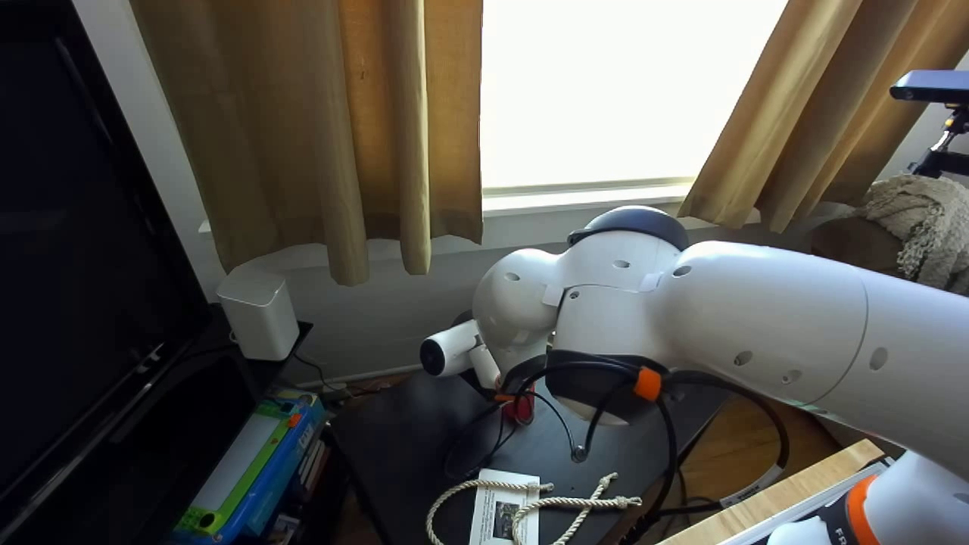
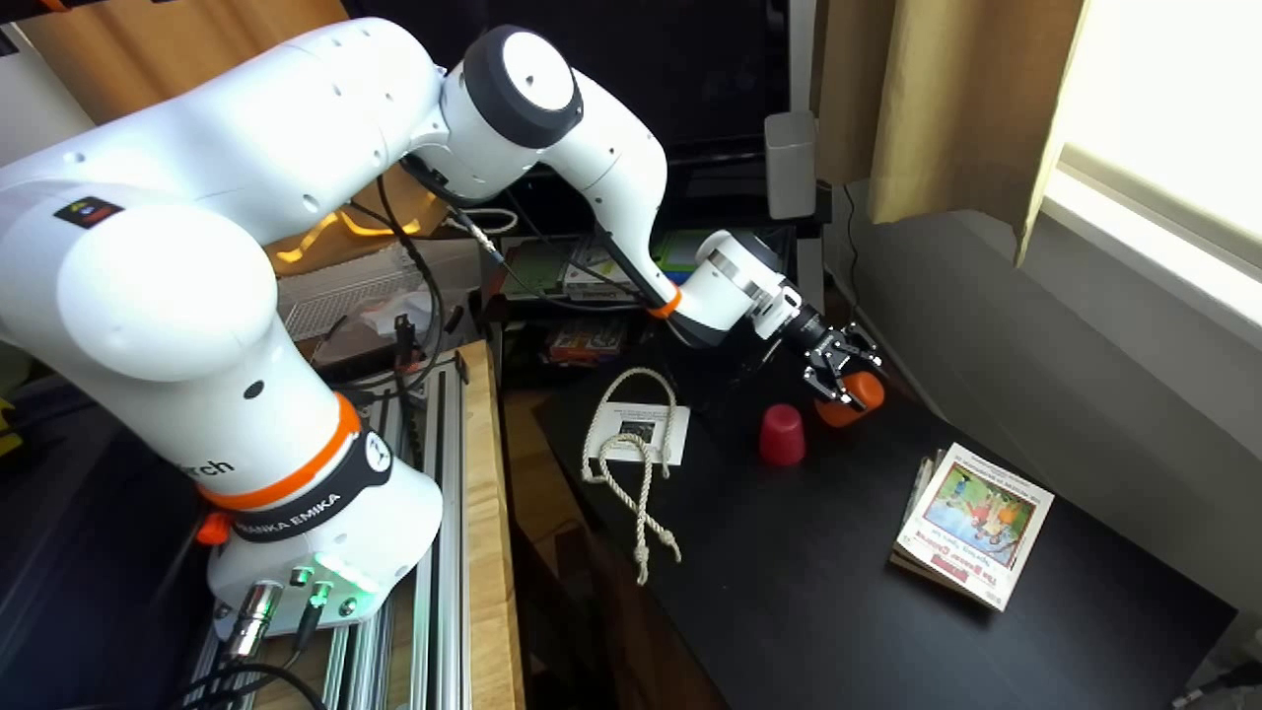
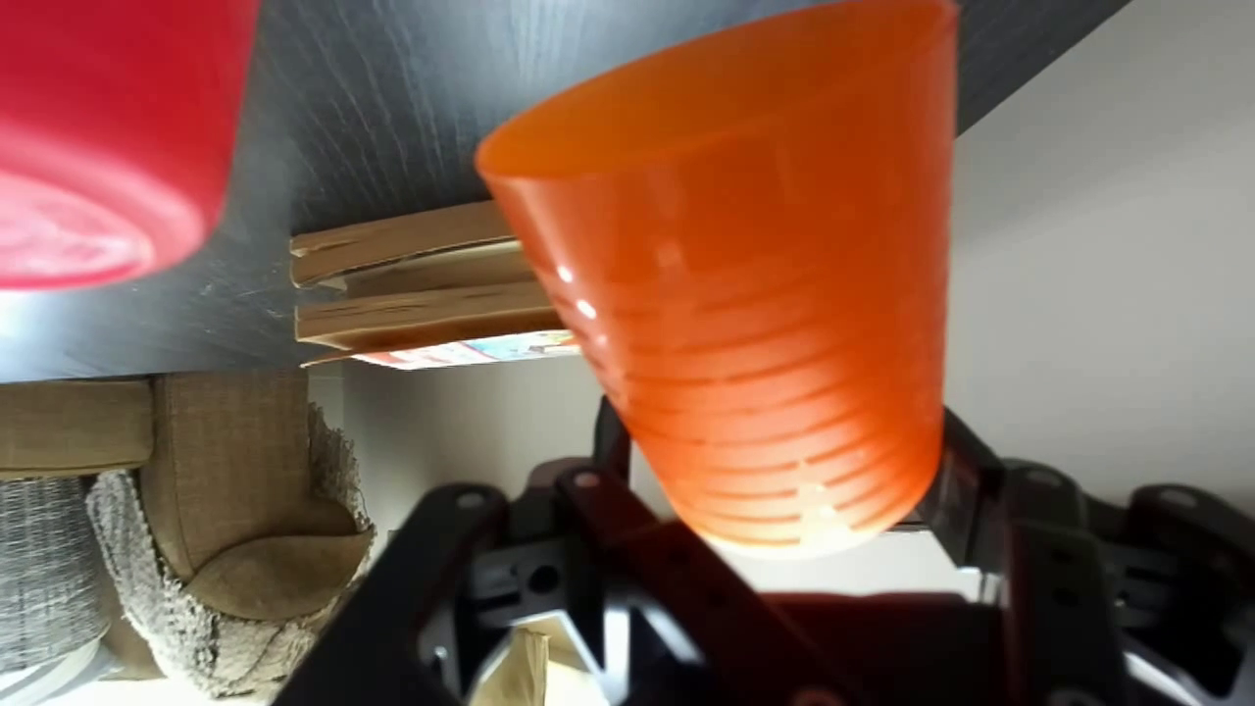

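The orange cup (image 3: 735, 265) is pinched, tilted, by the gripper (image 2: 858, 383); the red cup (image 2: 782, 435) just left could be toppled by a leftward swing.

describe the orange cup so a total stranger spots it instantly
Find the black table by the window, then follow the white robot arm to its tip. There the orange cup is tilted between the fingers. Unlike the upside-down red cup standing nearby, it is orange and flanked by fingers.

A home, seemingly a living room: TV (image 1: 68, 227), curtains (image 1: 265, 136) at a window (image 1: 628, 91), a padded seat (image 3: 230, 446) with a fringed throw (image 1: 927, 227), books (image 2: 976, 528), a bright toy (image 1: 242, 458).
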Motion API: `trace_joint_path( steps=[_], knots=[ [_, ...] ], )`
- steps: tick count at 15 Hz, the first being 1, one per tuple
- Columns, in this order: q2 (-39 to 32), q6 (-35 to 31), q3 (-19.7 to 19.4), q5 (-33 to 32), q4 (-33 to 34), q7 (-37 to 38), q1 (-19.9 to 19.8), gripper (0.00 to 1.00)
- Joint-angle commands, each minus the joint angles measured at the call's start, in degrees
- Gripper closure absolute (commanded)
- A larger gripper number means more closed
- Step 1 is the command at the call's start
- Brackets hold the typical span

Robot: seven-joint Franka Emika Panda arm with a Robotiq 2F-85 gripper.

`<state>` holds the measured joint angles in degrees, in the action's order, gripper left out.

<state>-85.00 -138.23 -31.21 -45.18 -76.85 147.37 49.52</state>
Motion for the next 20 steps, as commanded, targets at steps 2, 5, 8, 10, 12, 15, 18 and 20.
trace_joint_path(
  steps=[2,5,8,10,12,15,18,20],
  knots=[
    [-0.09,0.38,1.27,-0.56,0.98,0.77,-0.60,0.57],
    [-0.13,2.00,2.54,-1.18,1.50,0.91,-0.69,0.57],
    [-0.07,2.72,4.46,-1.74,1.91,0.93,-1.23,0.57],
    [-0.13,3.74,5.16,-1.89,2.21,1.01,-1.21,0.57],
    [-0.11,6.50,6.48,-3.65,2.97,1.99,-1.69,0.57],
    [-0.24,11.23,8.18,-6.41,4.18,3.98,-1.93,0.57],
    [-0.36,14.02,11.13,-9.42,5.48,5.24,-3.15,0.57],
    [-0.33,14.47,13.22,-10.86,6.35,6.07,-4.49,0.57]
  ],
)
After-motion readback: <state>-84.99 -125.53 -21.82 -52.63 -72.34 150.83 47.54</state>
